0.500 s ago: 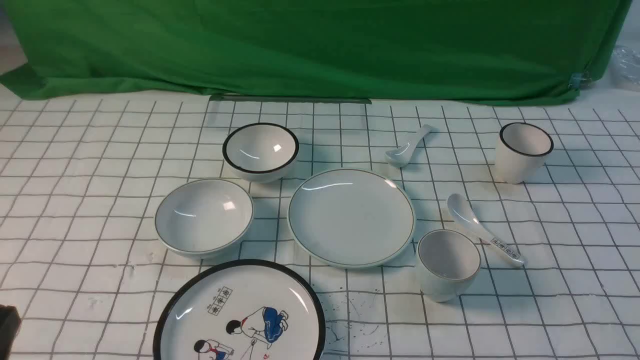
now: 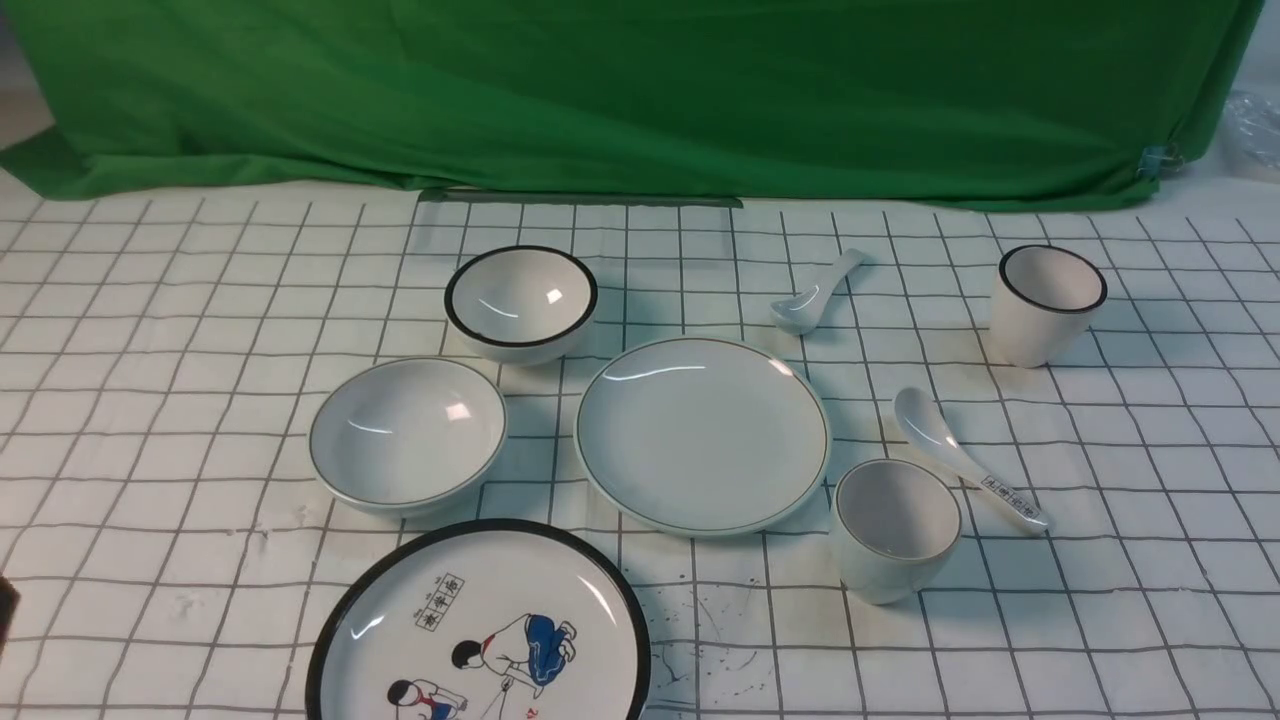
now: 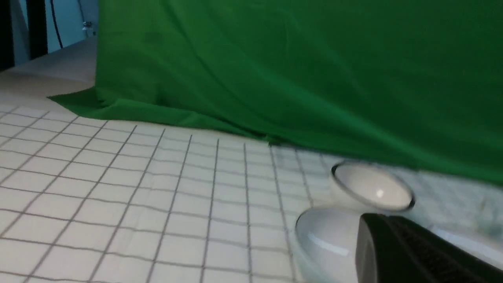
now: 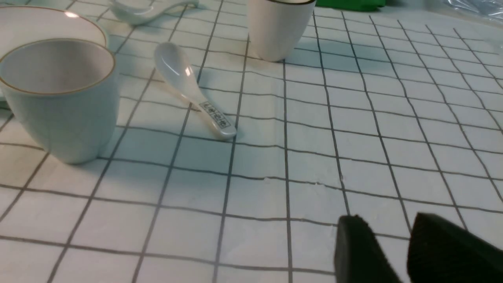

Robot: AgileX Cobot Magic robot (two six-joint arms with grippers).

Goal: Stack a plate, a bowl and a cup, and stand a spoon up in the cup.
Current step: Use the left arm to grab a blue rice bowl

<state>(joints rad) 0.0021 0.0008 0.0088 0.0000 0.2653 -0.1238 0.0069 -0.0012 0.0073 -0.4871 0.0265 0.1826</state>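
The plate (image 2: pixel 702 432), bowl (image 2: pixel 407 432), cup (image 2: pixel 897 525) and plain spoon (image 2: pixel 815 293) were found lying apart on the gridded cloth (image 2: pixel 150 400), with nothing stacked. Less of the left gripper (image 2: pixel 4 608) was shown than half a second before, so no grasp had been begun. The bowl was seen just beyond it, and its jaws were shut on nothing. The right gripper (image 4: pixel 397 232), narrowly parted and empty, was held apart from the cup.

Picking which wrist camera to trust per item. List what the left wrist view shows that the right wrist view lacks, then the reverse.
Left wrist only: the wide shallow bowl, the black-rimmed bowl and the left hand, only partly in view. Right wrist only: the thin-rimmed cup, the printed-handle spoon, the black-rimmed cup, the plain spoon and the right hand, open. Both: the gridded tablecloth.
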